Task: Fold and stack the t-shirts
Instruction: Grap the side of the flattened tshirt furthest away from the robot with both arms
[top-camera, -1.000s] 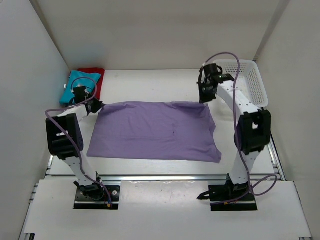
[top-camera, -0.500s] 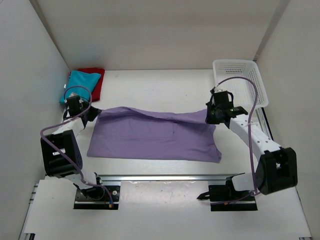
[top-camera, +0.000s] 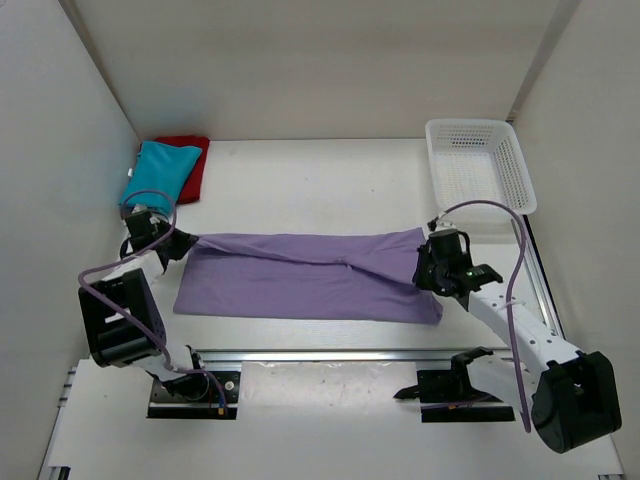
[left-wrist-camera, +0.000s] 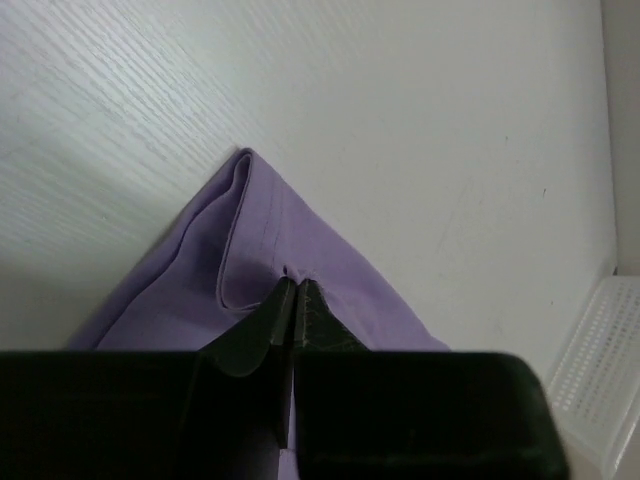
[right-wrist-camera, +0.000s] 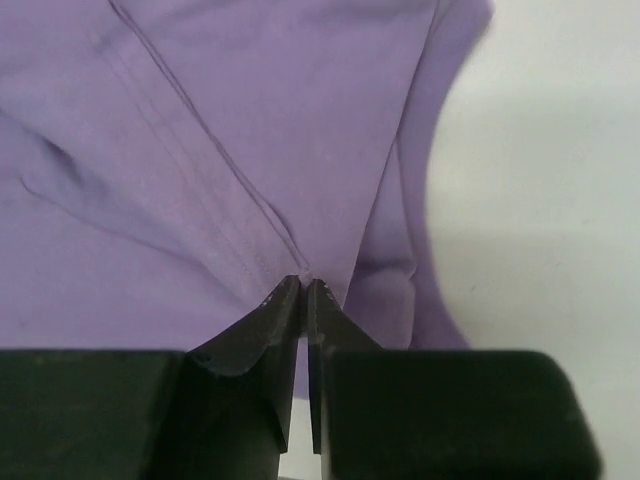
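**Lavender shirt pinched at both ends**

On the bench the lavender shirt lies stretched wide, its far edge held over the near half. A white basket sits far right. The teal shirt overlaps the red shirt far left. The left fingers and right fingers each clamp a lavender corner.

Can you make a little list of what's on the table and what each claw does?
Purple shirt: pale lavender cloth t-shirt, partly folded over
Left gripper: shut on its left corner
Right gripper: shut on its right edge
Other shirts: teal-blue cloth t-shirt next to red cloth t-shirt, far left corner
Basket: white plastic mesh basket, far right
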